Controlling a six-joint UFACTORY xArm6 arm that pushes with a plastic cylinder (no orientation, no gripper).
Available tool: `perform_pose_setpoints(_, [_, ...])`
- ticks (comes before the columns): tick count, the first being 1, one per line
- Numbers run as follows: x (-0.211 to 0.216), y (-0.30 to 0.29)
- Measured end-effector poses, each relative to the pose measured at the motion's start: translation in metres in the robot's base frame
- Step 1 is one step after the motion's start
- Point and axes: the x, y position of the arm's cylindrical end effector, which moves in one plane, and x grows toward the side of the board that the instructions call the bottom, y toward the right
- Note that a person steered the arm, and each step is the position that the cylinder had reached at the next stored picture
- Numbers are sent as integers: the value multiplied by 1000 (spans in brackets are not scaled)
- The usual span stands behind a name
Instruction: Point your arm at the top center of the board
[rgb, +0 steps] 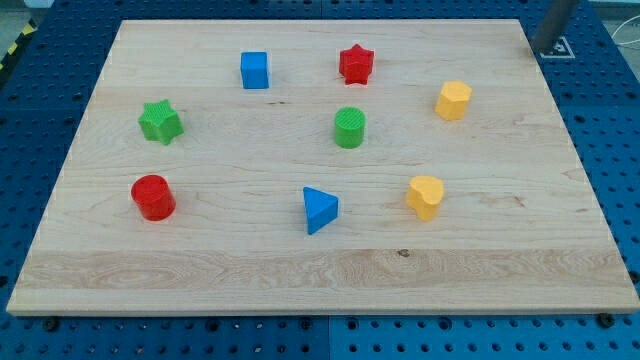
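Note:
My rod stands at the view's top right, and my tip is moving just beyond the wooden board's top right corner, far from every block. On the board lie a blue cube, a red star, a yellow hexagonal block, a green cylinder, a green star, a red cylinder, a blue triangular block and a yellow heart-shaped block. The yellow hexagonal block is the block nearest my tip, below and to its left.
The board lies on a blue perforated table that shows on all sides. A yellow-and-black striped edge shows at the view's top left.

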Motion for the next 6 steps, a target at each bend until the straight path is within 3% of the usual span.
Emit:
perform_pose_setpoints(2, [-58,-119])
perform_pose_setpoints(4, [-35,-309])
perform_pose_setpoints(5, [19,-326])
perform_pose_setpoints(6, [44,-265])
